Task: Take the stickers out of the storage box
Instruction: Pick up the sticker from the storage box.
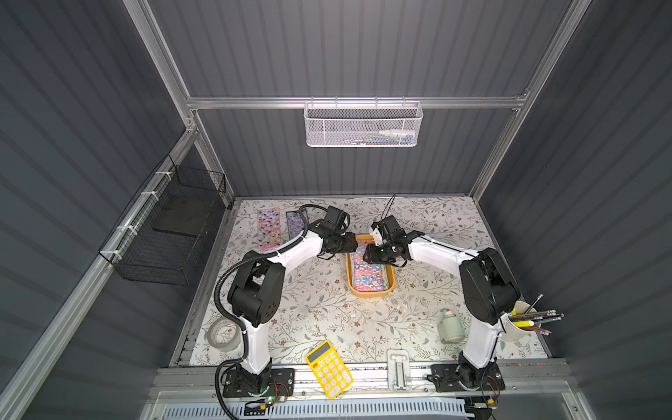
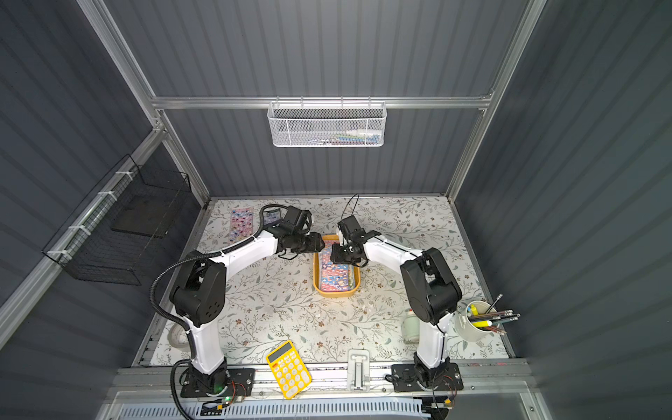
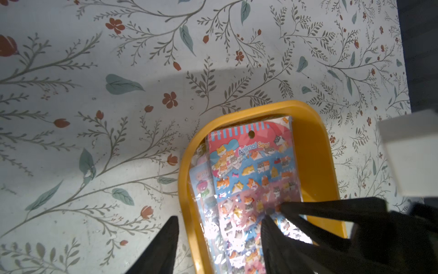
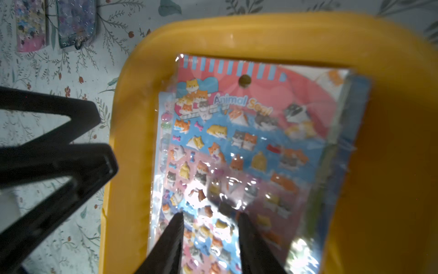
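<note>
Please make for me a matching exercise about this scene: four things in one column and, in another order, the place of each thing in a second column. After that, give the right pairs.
Things
1. storage box
2. yellow calculator
3. white mesh basket
4. pencil cup

Places
A. hanging high on the back rail
B. at the table's right edge, near the front
C. in the middle of the table
D. lying across the table's front edge

Pairs: 1-C, 2-D, 3-A, 4-B
</note>
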Controlling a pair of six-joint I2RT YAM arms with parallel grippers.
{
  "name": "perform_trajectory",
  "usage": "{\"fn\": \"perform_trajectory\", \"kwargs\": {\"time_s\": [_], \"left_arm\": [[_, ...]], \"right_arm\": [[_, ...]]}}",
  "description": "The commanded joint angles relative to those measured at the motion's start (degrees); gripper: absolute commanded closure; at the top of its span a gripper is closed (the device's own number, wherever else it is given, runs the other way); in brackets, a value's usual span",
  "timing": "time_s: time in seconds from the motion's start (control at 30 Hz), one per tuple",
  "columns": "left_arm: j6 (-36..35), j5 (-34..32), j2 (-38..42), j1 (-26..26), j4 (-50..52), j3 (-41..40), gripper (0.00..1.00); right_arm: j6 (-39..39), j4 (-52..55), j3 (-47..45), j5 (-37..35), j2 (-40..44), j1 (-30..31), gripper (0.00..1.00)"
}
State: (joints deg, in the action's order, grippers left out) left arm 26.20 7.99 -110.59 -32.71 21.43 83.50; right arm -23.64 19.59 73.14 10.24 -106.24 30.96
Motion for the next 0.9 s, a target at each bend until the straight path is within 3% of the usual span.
{"fn": "perform_trajectory", "kwargs": {"time_s": [0.0, 0.13, 0.47, 0.73, 0.87], "left_arm": [[-0.35, -1.26, 0.18, -0.34, 1.84, 1.52, 0.42], [-0.71, -2.27, 1.13, -0.34, 2.01, 1.14, 0.41], [-0.36, -1.92, 0.80, -0.34, 2.02, 0.26, 0.41], [0.59, -0.79, 0.01, -0.34, 0.98, -0.15, 0.43], [0.79, -0.52, 0.01, -0.34, 0.60, 0.08, 0.43]], "right_arm": [[1.57, 1.11, -2.49, -9.99, 5.68, -0.13, 0.52], [1.61, 2.37, -4.01, -12.97, 7.14, -0.21, 0.45], [-1.68, 2.09, -1.35, -3.29, 0.00, -0.08, 0.51], [-3.08, -2.13, -1.50, 3.53, -2.03, -0.03, 0.84], [-3.06, -4.49, -4.06, 1.70, 0.75, -0.06, 0.91]]}}
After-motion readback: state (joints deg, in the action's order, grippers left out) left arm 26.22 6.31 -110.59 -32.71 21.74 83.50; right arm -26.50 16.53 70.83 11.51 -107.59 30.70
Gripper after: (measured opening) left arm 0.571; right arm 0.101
